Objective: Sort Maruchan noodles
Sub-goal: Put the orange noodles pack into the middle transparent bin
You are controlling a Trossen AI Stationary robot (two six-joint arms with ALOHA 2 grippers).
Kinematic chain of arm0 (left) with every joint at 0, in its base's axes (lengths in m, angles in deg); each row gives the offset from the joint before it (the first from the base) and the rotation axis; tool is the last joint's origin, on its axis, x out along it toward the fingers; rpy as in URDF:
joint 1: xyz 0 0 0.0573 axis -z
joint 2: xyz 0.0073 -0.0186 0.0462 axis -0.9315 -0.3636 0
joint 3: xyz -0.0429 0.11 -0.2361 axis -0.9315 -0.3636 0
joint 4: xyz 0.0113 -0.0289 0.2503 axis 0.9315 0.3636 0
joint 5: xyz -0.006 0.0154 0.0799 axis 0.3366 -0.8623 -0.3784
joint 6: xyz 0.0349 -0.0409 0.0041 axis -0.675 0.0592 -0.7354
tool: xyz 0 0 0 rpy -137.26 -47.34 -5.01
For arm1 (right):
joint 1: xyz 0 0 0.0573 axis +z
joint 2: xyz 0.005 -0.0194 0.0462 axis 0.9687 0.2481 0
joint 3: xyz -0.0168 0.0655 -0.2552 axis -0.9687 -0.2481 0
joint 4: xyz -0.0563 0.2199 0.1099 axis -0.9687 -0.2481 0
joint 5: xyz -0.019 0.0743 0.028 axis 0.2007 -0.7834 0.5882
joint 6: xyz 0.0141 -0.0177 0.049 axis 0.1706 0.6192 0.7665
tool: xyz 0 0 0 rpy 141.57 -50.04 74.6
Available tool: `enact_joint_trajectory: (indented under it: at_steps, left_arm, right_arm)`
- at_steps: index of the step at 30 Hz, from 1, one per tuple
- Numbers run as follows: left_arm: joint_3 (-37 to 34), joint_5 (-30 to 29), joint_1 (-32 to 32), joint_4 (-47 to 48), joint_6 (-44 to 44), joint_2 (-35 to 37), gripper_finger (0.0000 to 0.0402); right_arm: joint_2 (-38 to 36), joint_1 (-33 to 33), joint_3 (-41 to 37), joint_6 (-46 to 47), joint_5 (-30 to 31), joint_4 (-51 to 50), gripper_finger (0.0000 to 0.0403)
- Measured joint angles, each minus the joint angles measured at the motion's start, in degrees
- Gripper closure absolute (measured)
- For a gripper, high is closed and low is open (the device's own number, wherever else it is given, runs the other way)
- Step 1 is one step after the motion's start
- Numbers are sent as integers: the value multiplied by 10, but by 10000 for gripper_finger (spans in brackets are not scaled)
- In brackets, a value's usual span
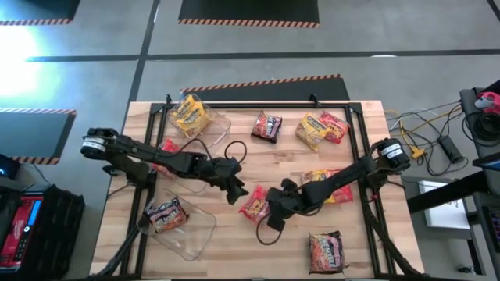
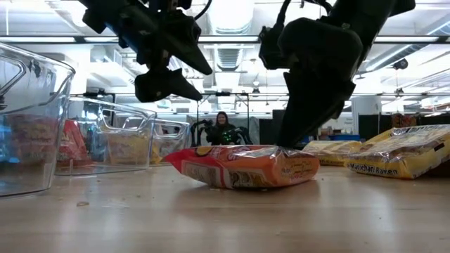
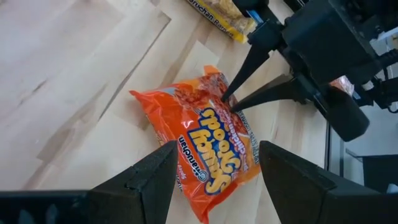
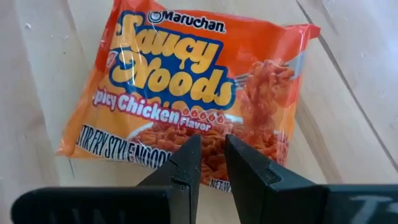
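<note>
Far left on the pale wooden surface (image 1: 219, 242): three clear plastic bins (image 1: 191, 234), the near one holding a dark packet, the far one a yellow packet, the middle one mostly hidden under the left arm, a red packet inside.

Left gripper (image 1: 234, 190), fingers about half open, raised above the surface, just beside the crinkly orange-red Maruchan noodle packet (image 1: 255, 205) lying flat near the centre.

Right gripper (image 1: 275, 212), fingers nearly together with only a slim gap, tips down against that packet's edge; most likely pinching it.

Further right: loose yellow, red and dark packets (image 1: 320, 129), still unsorted.

Step in hand, by judgement: picking up the centre packet. Next move likely needs a lift, then a carry to the matching bin.

Fingertip contact hard to make out.
</note>
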Motion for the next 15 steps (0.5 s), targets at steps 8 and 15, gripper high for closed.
enact_joint_trajectory:
  at_steps: [8, 15]
  left_arm:
    - [1, 1, -8, 1, 0, 0, 193]
    - [1, 15, -9, 2, 9, 0, 193]
  right_arm:
    - [-1, 23, 13, -2, 0, 2, 340]
    - [2, 40, 9, 24, 26, 2, 340]
